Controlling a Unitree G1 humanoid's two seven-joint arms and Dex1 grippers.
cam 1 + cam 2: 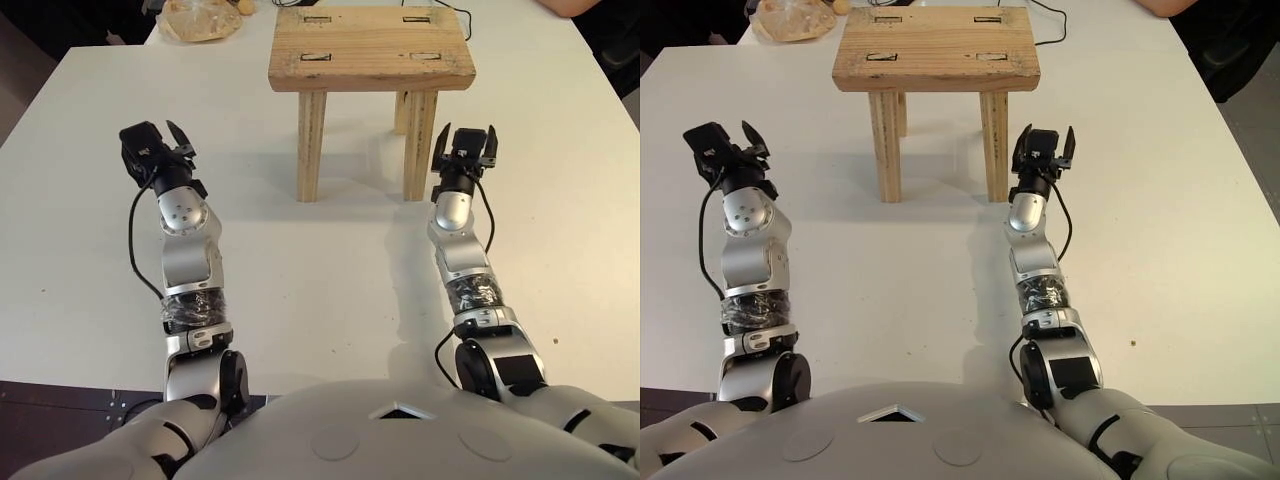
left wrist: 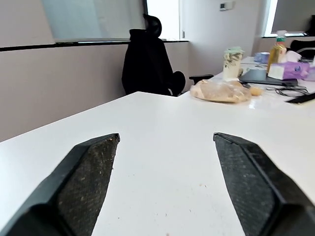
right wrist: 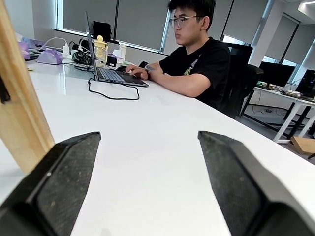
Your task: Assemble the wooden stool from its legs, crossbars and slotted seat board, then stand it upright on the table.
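Note:
The wooden stool (image 1: pixel 370 50) stands upright on the white table (image 1: pixel 300 270), its slotted seat board on top and its legs beneath. My right gripper (image 1: pixel 472 140) rests just right of the stool's front right leg (image 1: pixel 419 145), open and holding nothing; that leg (image 3: pixel 19 103) shows beside it in the right wrist view. My left gripper (image 1: pixel 172 135) sits well left of the stool's front left leg (image 1: pixel 311 145), also open and holding nothing, with both fingers (image 2: pixel 86 184) spread over bare table.
A clear bag of food (image 1: pixel 200 18) lies at the table's far left corner. A black cable (image 1: pixel 455 18) runs along the far edge by a laptop (image 3: pixel 110 73). Bare table stretches on both sides of the stool and in front of it.

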